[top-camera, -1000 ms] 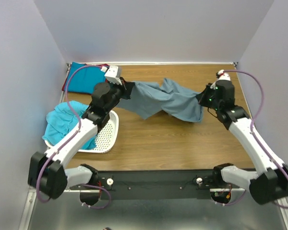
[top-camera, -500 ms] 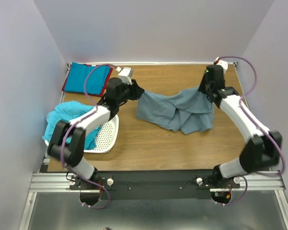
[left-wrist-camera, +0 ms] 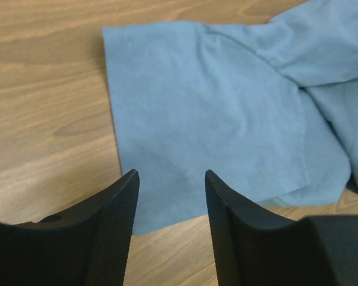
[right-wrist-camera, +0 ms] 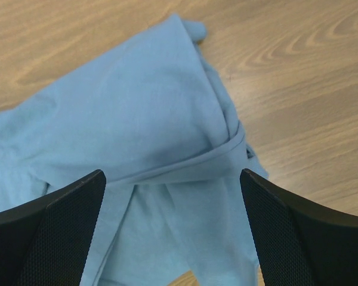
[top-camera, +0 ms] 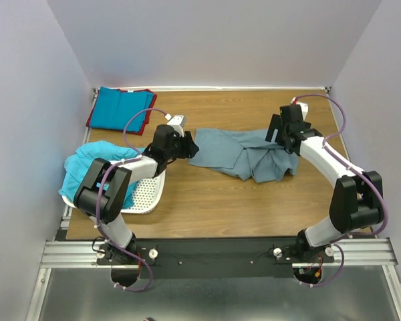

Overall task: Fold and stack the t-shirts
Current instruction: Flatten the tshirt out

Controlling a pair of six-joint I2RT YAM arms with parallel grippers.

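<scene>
The dusty grey-blue t-shirt (top-camera: 244, 154) lies rumpled on the wooden table (top-camera: 214, 200), its left part flat and its right part bunched in folds. My left gripper (top-camera: 187, 144) hovers at its left edge, open, with nothing between the fingers (left-wrist-camera: 170, 173); the shirt's flat sleeve (left-wrist-camera: 215, 113) lies just ahead. My right gripper (top-camera: 277, 130) stands wide open over the bunched right end (right-wrist-camera: 137, 107), jaws empty (right-wrist-camera: 173, 173). A turquoise t-shirt (top-camera: 87, 167) is heaped in the basket. A folded bright blue t-shirt (top-camera: 120, 110) rests on a red one (top-camera: 89, 124) at the back left.
The white perforated basket (top-camera: 150, 190) sits at the left under my left arm. Walls close in the table at the back and on both sides. Bare wood shows in front of the grey-blue shirt.
Both grippers opened and let go of the grey-blue shirt, which dropped from being stretched between them onto the table. Both arms drew in closer over it.
</scene>
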